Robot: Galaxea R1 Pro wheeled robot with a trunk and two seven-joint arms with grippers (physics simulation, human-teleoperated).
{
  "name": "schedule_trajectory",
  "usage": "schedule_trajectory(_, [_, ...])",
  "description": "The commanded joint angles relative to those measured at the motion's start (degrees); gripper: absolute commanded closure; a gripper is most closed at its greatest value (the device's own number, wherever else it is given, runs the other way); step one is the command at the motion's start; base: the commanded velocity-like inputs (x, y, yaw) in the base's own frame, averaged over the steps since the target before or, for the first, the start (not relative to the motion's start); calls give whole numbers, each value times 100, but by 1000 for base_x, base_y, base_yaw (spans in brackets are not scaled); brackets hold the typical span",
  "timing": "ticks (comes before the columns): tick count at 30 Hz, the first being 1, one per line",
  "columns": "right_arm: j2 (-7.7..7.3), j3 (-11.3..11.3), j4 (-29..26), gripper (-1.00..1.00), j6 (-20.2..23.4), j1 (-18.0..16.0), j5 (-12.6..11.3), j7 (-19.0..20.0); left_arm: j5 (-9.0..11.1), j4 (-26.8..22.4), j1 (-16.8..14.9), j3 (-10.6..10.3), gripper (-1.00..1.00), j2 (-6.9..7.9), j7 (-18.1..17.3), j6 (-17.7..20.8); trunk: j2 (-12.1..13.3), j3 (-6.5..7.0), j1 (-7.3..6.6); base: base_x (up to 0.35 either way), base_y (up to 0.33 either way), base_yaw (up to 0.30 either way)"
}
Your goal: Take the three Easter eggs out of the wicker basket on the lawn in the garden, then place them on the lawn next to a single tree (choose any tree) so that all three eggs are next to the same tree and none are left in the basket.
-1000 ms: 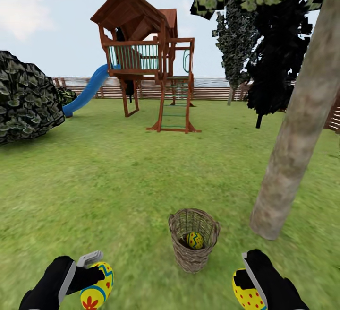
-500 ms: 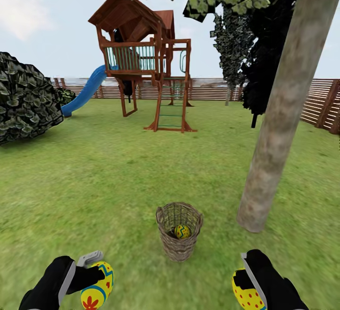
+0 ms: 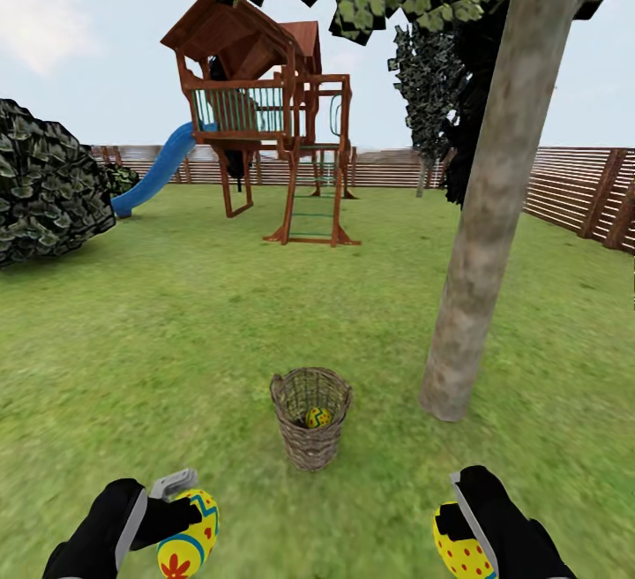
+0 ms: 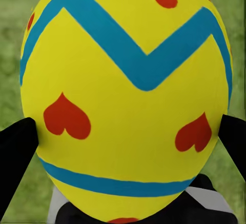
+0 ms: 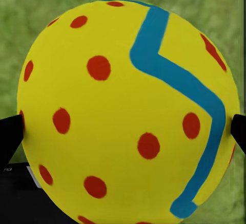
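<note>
Eggs are secured in both grippers. Left gripper [image 3: 181, 522], at 7 o'clock in the head view, is clamped on an egg [image 4: 125, 101] with blue zigzag and red hearts; both fingers bear on its flanks. Right gripper [image 3: 459, 535], at 5 o'clock, grips a red-dotted egg [image 5: 128, 116] likewise. Third egg [image 3: 318, 417] lies inside the wicker basket [image 3: 309, 424], standing on the lawn [image 3: 176, 323] just ahead, near centre. Tree [image 3: 481, 208] rises at 2 o'clock, its base close beside the basket at the basket's 3 o'clock.

Judgement: the carry is in hand. Recommended: hold both grips firm, close on the trunk base, lower each egg to the grass before releasing, well clear of the basket, then return for the third.

Against the earlier frames: basket and trunk sit further left and smaller, indicating camera movement, not object movement. Both grips unchanged.
</note>
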Motion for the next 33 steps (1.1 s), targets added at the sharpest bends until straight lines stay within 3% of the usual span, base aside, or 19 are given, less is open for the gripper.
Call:
schedule_trajectory(1, [-6,23,-4,100,26,-2,20,-5,-22,-8,-4,20,100,-5,-31,30,-6,-8,-2,-173,-309,0])
schedule_trajectory(8, [-11,20,-4,100,24,-6,19,-5,-6,27,-4,28,100,3,-31,30,-6,-6,-2,-24,-334,-13])
schedule_trajectory(19, [-6,23,-4,100,22,-4,29,-5,-13,35,-4,31,100,1,-31,30,-6,58,-2,0,-339,-213])
schedule_trajectory(26, [-16,23,-4,100,22,-3,13,-4,-12,88,-4,30,100,-2,-39,30,-6,62,-2,0,-339,-23])
schedule_trajectory(31, [-23,23,-4,100,26,-2,6,-4,2,19,-4,59,100,61,-269,30,-6,62,-2,0,-339,0])
schedule_trajectory(33, [-24,23,-4,100,25,-2,5,-3,6,-52,-4,60,100,156,-347,30,-6,62,-2,0,-338,0])
